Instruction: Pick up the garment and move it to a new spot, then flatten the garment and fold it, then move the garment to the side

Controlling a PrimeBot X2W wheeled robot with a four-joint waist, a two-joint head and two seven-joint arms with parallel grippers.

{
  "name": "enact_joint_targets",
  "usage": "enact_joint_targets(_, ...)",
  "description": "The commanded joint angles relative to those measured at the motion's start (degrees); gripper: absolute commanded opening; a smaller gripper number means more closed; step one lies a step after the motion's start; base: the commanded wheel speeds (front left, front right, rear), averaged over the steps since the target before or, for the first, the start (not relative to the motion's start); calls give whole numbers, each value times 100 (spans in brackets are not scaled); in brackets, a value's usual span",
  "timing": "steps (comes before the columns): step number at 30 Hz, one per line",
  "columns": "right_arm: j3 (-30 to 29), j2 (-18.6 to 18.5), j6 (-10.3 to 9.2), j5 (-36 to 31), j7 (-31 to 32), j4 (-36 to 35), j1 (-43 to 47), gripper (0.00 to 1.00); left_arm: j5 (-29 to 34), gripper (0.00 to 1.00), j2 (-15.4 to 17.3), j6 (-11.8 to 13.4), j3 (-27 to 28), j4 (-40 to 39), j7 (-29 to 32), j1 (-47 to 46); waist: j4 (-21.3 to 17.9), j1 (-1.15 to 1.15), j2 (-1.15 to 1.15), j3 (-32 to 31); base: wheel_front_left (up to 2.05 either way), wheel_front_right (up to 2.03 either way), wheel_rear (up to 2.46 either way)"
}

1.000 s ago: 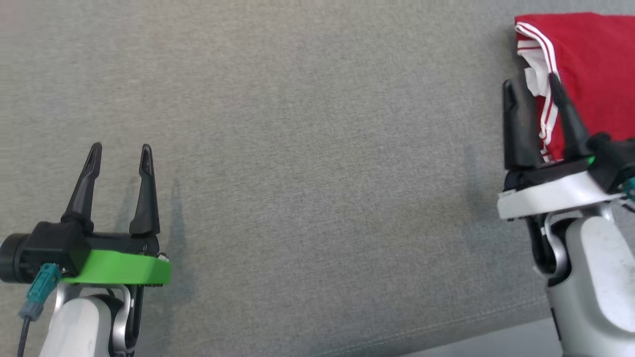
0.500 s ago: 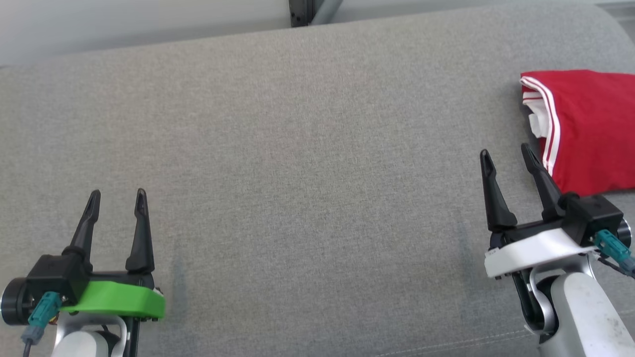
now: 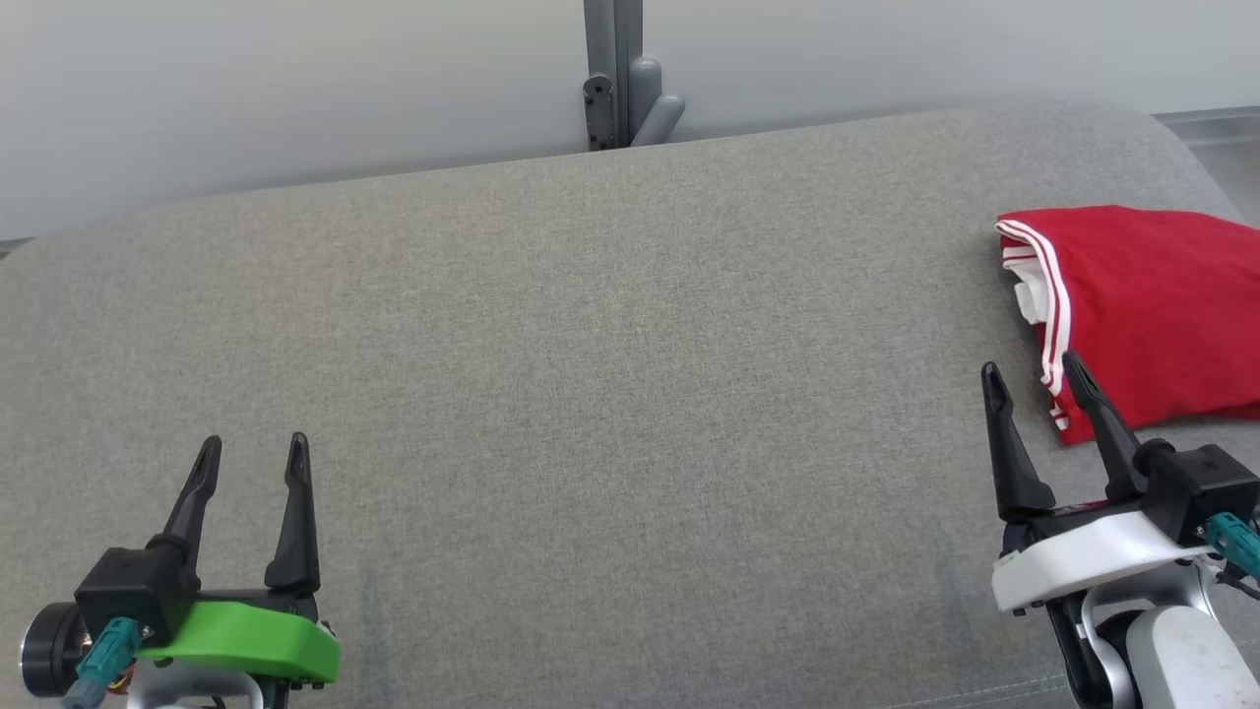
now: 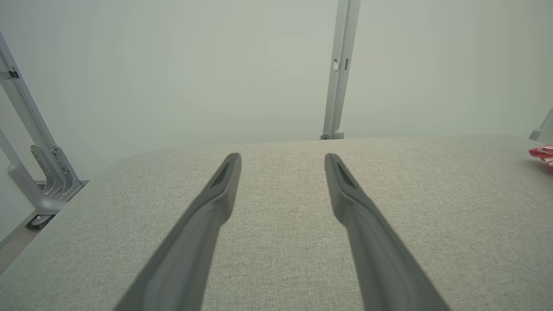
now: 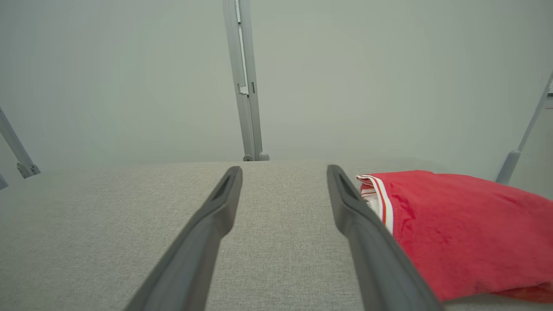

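Pos. of garment (image 3: pixel 1142 295): red w/ white stripe trim, folded, laid flat at the far R of the grey fabric worktop (image 3: pixel 591 345). It is cut off by the head view's R edge.

R gripper (image 3: pixel 1030 364): fingers are spread apart and nothing is held. The unit is stationed at near R, just near-left of the garment. In the head view its outer finger (image 3: pixel 1102 423) is seen across the garment's near-left corner; contact cannot be confirmed. In the R wrist view the garment (image 5: pixel 453 229) is located to the right of the R gripper (image 5: pixel 284 168), beside the outer face of one finger (image 5: pixel 367 229), not between the fingers. The striped edge is found approx. level w/ that fingertip.

L gripper (image 3: pixel 254 441): fingers are spread and empty, at near L, well apart from the garment. In the L wrist view, bare worktop is seen between the fingers of the L gripper (image 4: pixel 283 156); a sliver of garment (image 4: pixel 542 153) is visible at far R.

A grey post (image 3: pixel 615 74) is mounted behind the far edge.
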Motion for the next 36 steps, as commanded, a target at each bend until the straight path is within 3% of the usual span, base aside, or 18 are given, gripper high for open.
enact_joint_targets(1, -16, 2, -9, 15, 17, -44, 87, 100, -6, 100, 44, 40, 8, -29, 10, 84, -17, 0, 0, -61, 0, 0, 0)
enact_joint_targets(36, -11, 87, -9, 96, 80, -64, 206, 100, -55, 100, 149, 233, -99, -87, 158, 207, -52, 0, 0, -158, 0, 0, 0)
